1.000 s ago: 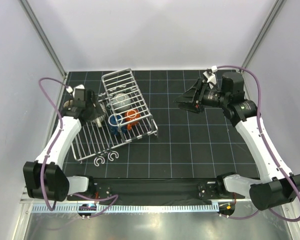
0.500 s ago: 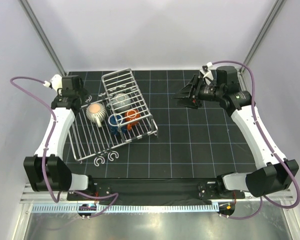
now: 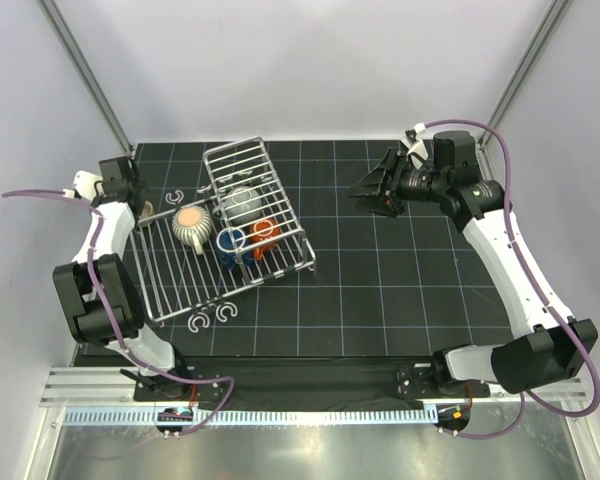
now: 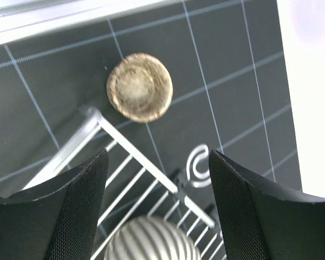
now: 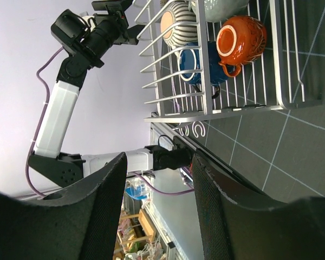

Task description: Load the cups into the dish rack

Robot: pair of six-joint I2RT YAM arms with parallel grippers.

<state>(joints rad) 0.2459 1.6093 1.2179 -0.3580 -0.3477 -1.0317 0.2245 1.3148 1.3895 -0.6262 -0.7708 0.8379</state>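
Note:
The dish rack (image 3: 185, 275) lies left of centre, with a flat slatted tray and a raised basket (image 3: 280, 190). In the basket are a speckled grey cup (image 3: 243, 202), a dark blue cup (image 3: 230, 243) and an orange-red cup (image 3: 264, 233). A cream striped cup (image 3: 192, 225) lies on the tray and also shows in the left wrist view (image 4: 151, 241). A small tan-brown cup (image 4: 140, 86) stands on the mat just outside the rack's far left corner (image 4: 92, 116). My left gripper (image 4: 157, 208) is open and empty above that corner (image 3: 135, 203). My right gripper (image 3: 365, 195) is open and empty, raised to the right of the rack.
Two white C-shaped hooks (image 3: 211, 318) lie on the black grid mat in front of the rack. Another hook (image 4: 197, 165) lies by its far left edge. The cage wall and a post stand close to the left arm. The right wrist view shows the rack (image 5: 216, 114) sideways.
My left gripper has let go of the striped cup on the tray and swung back and left to the rack's far corner. My right arm has shifted slightly back.

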